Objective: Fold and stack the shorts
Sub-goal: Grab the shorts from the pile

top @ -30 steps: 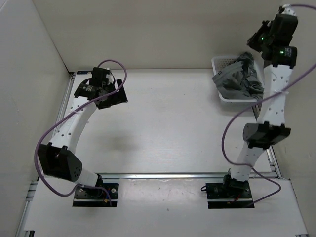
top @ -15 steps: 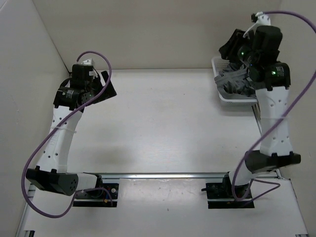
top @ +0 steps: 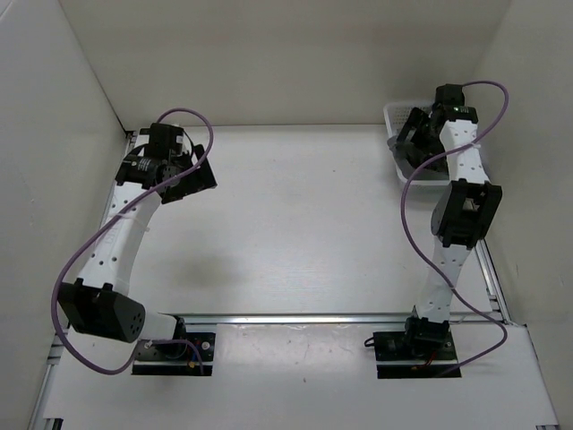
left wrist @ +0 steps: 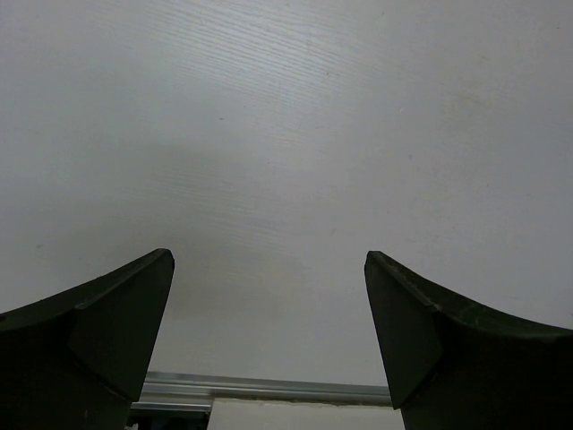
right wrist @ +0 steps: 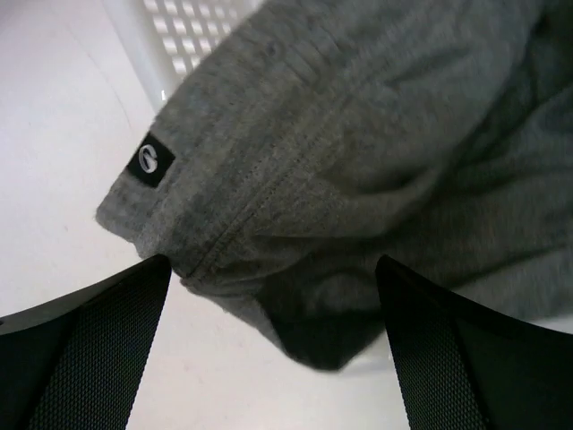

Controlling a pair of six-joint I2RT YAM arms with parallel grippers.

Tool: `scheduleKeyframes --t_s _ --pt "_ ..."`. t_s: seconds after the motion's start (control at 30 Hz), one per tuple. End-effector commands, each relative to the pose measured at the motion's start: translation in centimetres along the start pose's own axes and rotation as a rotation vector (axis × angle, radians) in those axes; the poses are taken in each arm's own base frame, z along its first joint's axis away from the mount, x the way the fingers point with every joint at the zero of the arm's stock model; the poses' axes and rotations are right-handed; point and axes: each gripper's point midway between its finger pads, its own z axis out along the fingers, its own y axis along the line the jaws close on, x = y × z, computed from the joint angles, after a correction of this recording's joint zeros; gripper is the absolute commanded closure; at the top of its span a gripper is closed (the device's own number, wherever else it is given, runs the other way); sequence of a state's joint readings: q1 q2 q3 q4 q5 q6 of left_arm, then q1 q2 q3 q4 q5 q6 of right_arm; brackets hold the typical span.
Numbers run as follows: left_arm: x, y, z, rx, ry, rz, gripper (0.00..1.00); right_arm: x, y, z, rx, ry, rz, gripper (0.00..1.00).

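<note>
The grey shorts [right wrist: 358,116] lie bunched in the white mesh basket [right wrist: 170,36], one hemmed edge with a small black label [right wrist: 154,159] hanging over its rim onto the table. My right gripper [right wrist: 273,262] hovers just above that hanging fold, open, with nothing between its fingers. From above, the right gripper [top: 414,136] sits over the basket [top: 391,113] at the far right, covering most of the shorts [top: 410,159]. My left gripper [top: 199,177] is at the far left over bare table, open and empty, as the left wrist view [left wrist: 269,255] also shows.
White walls close in the table [top: 295,224] on the left, back and right. An aluminium rail [top: 295,318] runs along the near edge by the arm bases. Purple cables [top: 407,233] loop beside each arm.
The right arm has dropped from high above the basket down onto the shorts and its jaws have opened. The left arm has swung slightly at the far left, still open.
</note>
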State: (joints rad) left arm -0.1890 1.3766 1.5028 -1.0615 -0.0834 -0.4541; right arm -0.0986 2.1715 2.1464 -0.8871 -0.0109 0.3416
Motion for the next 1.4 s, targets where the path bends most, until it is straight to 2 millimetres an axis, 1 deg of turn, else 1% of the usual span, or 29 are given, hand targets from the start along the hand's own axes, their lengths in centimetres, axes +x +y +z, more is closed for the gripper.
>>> scheduleKeyframes --t_s 0.0,0.03,0.07,0.1,0.13,0.17,0.2,0.23,0.27,0.3,0.33,0.37,0.47,0.5,0.53,0.57,0.67,0.7,0.73,0.77,0.87,0.9,0.93,1.0,1.13,1.2,1.23,1.3,1.37 --pt "-0.2 0.2 0.6 -0.021 -0.005 -0.007 0.00 -3.4 0.2 0.5 -0.037 -0.068 0.043 0.00" --pt "-0.1 0.3 0.8 -0.028 0.009 -0.006 0.00 -3.6 -0.1 1.1 -0.044 -0.063 0.076 0.00" --pt "0.1 0.2 1.3 -0.038 0.018 0.003 0.00 -3.7 0.3 1.6 -0.065 -0.061 0.075 0.05" --pt "-0.2 0.1 1.1 -0.034 0.010 0.002 0.00 -3.6 0.0 2.3 -0.078 -0.046 0.096 0.14" --pt "-0.1 0.2 1.6 -0.048 0.018 0.003 0.00 -4.2 0.6 2.1 -0.104 -0.063 0.107 0.39" --pt "0.0 0.3 1.9 -0.053 0.026 0.004 0.00 -4.6 0.2 2.1 -0.103 -0.074 0.113 0.56" --pt "0.0 0.3 1.9 -0.053 0.027 0.004 0.00 -5.2 0.3 1.2 -0.104 -0.101 0.123 0.70" --pt "0.0 0.3 1.9 -0.053 0.027 0.004 0.00 -5.0 0.3 1.0 -0.104 -0.103 0.123 0.91" --pt "0.0 0.3 1.9 -0.053 0.027 0.004 0.00 -5.7 0.3 0.5 -0.104 -0.137 0.120 0.99" --pt "0.2 0.0 2.1 -0.052 0.036 0.003 0.00 -6.1 0.6 -0.9 -0.114 -0.162 0.116 1.00" --pt "0.2 0.0 2.1 -0.052 0.036 0.003 0.00 -6.5 0.8 -1.7 -0.122 -0.184 0.113 1.00" --pt "0.2 0.0 2.1 -0.052 0.036 0.003 0.00 -7.5 1.4 -3.8 -0.141 -0.233 0.105 1.00" --pt "0.4 -0.4 2.1 -0.045 0.038 0.012 0.00 -8.5 2.5 -7.5 -0.188 -0.295 0.080 1.00" --pt "0.4 -0.4 2.1 -0.045 0.038 0.012 0.00 -9.2 3.4 -9.8 -0.210 -0.343 0.052 1.00" --pt "0.5 -0.8 1.8 -0.028 0.036 0.018 0.00 -9.3 3.5 -10.7 -0.214 -0.358 0.041 1.00" --pt "0.8 -0.7 1.9 -0.032 0.044 0.019 0.00 -9.4 3.6 -11.4 -0.216 -0.366 0.039 0.92" --pt "0.8 -0.7 1.5 -0.023 0.028 0.017 0.00 -8.4 3.9 -11.8 -0.214 -0.332 -0.021 0.52" --pt "0.9 -0.6 1.3 -0.023 0.027 0.017 0.00 -7.6 3.8 -10.0 -0.200 -0.286 -0.053 0.38" --pt "0.9 -0.5 1.3 -0.023 0.027 0.017 0.00 -6.1 3.8 -9.2 -0.176 -0.226 -0.070 0.35" --pt "0.9 -0.5 1.3 -0.023 0.027 0.017 0.00 -5.4 3.2 -7.9 -0.128 -0.196 -0.082 0.33" --pt "0.9 -0.7 1.0 -0.010 0.023 0.016 0.00 -2.9 2.7 -5.5 -0.039 -0.134 -0.139 0.28" --pt "0.9 -0.7 1.0 -0.010 0.023 0.025 0.00 -2.5 3.0 -5.0 -0.022 -0.127 -0.166 0.22" --pt "0.9 -0.7 1.0 -0.010 0.023 0.025 0.00 -2.4 2.3 -4.7 0.012 -0.124 -0.175 0.18" --pt "0.9 -0.7 1.0 -0.010 0.023 0.025 0.00 -1.6 2.2 -3.1 0.026 -0.093 -0.181 0.12" --pt "1.2 -0.4 1.5 -0.028 0.034 0.027 0.00 -1.2 1.9 -0.9 0.060 -0.070 -0.188 0.10" --pt "1.6 -0.2 1.7 -0.034 0.045 0.028 0.00 -1.3 2.1 -0.9 0.076 -0.075 -0.195 0.12" --pt "1.6 -0.2 1.7 -0.034 0.045 0.028 0.00 -0.9 1.6 0.3 0.095 -0.054 -0.195 0.14" --pt "2.0 0.0 2.2 -0.043 0.063 0.031 0.00 -1.0 1.0 0.9 0.131 -0.056 -0.195 0.19" --pt "2.0 0.0 2.2 -0.043 0.063 0.031 0.00 -1.1 0.7 1.4 0.148 -0.057 -0.186 0.29"
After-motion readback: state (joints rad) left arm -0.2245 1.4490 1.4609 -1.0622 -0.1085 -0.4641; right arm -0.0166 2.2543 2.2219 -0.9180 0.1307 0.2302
